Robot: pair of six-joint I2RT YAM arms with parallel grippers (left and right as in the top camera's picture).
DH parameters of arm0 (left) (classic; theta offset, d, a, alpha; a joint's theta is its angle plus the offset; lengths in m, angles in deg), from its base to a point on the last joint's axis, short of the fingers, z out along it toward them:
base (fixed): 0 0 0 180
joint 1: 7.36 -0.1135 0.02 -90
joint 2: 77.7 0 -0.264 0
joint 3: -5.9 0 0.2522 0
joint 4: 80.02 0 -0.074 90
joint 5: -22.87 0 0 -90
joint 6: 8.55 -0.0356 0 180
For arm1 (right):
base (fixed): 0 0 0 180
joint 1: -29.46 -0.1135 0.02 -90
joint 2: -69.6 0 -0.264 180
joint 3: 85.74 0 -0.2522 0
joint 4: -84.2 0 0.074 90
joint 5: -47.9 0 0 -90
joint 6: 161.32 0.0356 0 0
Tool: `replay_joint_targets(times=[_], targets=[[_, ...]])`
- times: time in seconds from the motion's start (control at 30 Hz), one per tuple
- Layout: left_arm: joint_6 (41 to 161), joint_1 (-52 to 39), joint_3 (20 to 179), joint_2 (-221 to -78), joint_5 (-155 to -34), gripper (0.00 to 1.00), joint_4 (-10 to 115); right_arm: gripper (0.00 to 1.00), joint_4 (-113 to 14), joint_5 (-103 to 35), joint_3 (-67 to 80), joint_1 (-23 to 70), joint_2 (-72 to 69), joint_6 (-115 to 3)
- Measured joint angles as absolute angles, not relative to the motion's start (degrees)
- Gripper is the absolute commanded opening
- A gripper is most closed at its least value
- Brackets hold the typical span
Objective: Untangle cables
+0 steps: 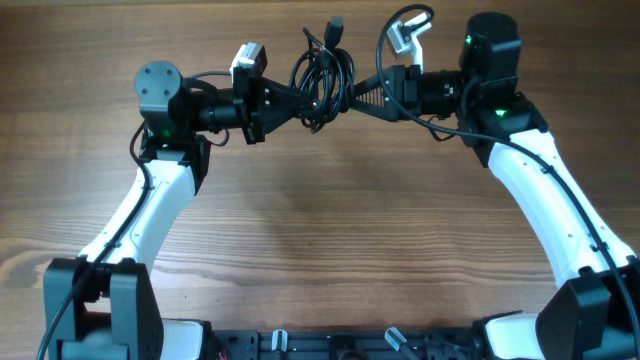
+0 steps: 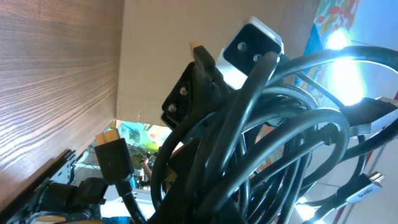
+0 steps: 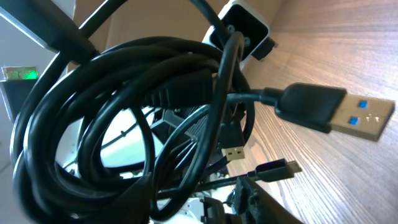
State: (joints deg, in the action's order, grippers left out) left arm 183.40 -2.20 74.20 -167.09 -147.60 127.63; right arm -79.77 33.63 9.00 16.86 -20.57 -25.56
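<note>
The cables (image 1: 322, 78) form a tight knotted black coil near the table's far edge, between my two grippers. My left gripper (image 1: 300, 97) reaches in from the left and is shut on the coil's strands (image 2: 249, 143), which hide its fingers in the left wrist view. From the right comes my right gripper (image 1: 352, 95), open, its fingers (image 3: 273, 208) apart with a few loose strands running between them. A large USB plug (image 3: 339, 112) sticks out to the right, with two smaller plugs (image 3: 233, 152) below it. Another plug end (image 2: 112, 152) hangs on the left.
The wooden table (image 1: 320, 250) stretches toward the front, where both arm bases (image 1: 100, 310) stand at the corners. The right gripper's black finger (image 2: 186, 93) and its white camera (image 2: 252, 50) sit close against the coil. The table's far edge lies just behind the cables.
</note>
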Motion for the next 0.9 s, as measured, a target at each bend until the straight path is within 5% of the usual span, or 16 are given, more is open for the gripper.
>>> replay_joint_targets(times=[0.03,0.23,0.47,0.9], targets=[[183.40,-2.20,74.20,-167.09,-147.57,0.04,127.63,0.04,-79.82,32.73,9.00,16.62,-20.57,-24.82],[179.10,-2.20,74.20,-167.11,-148.93,0.04,127.56,0.04,-77.04,29.93,8.93,17.51,-20.57,-27.97],[164.67,-2.06,73.99,-167.11,-154.50,0.07,127.37,0.04,-64.04,22.96,8.89,21.29,-20.57,-47.11],[133.13,5.13,67.06,-167.15,-152.36,0.04,114.43,0.04,-65.68,19.51,8.89,24.77,-20.57,-61.43]])
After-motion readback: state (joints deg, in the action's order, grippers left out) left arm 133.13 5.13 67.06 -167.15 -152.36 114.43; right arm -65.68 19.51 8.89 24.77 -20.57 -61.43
